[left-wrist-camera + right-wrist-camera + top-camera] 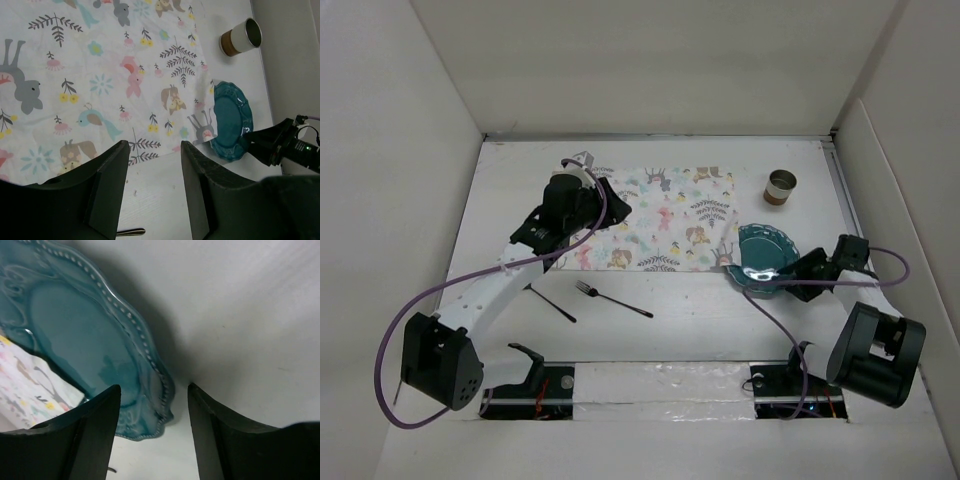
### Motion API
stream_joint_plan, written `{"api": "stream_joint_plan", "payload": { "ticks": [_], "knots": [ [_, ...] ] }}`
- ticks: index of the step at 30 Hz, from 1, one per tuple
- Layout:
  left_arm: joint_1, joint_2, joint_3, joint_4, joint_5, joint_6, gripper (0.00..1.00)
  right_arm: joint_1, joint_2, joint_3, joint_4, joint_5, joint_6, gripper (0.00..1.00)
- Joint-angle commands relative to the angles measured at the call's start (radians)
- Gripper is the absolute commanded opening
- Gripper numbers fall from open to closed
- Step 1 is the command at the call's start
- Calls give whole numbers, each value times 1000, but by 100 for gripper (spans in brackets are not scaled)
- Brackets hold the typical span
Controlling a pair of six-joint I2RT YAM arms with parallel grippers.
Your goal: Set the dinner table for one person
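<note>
With right end effector [154, 388] spread at teal plate [75, 330] rim and left end effector [155, 145] spread, empty, over floral placemat [100, 75]: clamp rim squarely, lift clear, centre on placemat.

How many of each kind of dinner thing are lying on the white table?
Printed placemat: 1
Teal plate: 1
Cup: 1
Fork: 1
Slim dark utensil, kind unclear: 1
Total: 5 on the dinner table
</note>
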Motion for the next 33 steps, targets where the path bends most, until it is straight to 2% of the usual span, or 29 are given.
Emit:
{"api": "stream_joint_plan", "payload": {
  "ticks": [1,3,6,13,15,18,20,25,31,33],
  "knots": [
    [4,-22,-7,44,12,19,42,-22,51,-33,132,-43,51,58],
    [4,-24,-3,39,6,22,41,-22,67,-45,154,-41,79,55],
    [4,-27,6,30,-5,26,41,-45,92,-55,171,-27,102,45],
    [4,-19,23,27,-22,35,40,-171,45,-81,157,6,102,8],
    [4,-13,31,27,-23,35,40,-210,2,-53,125,18,76,1],
    [4,-3,46,27,-29,38,40,-258,-76,31,58,9,36,0],
    [4,7,68,3,-35,39,40,-258,-104,147,-31,12,12,0],
    [4,28,132,-34,-35,44,41,-146,-129,314,-117,-23,30,0],
    [4,40,200,-71,-43,49,42,-36,-138,569,-235,32,2,0],
    [4,45,223,-82,-54,52,42,7,-136,609,-257,32,-5,0]
  ]
}}
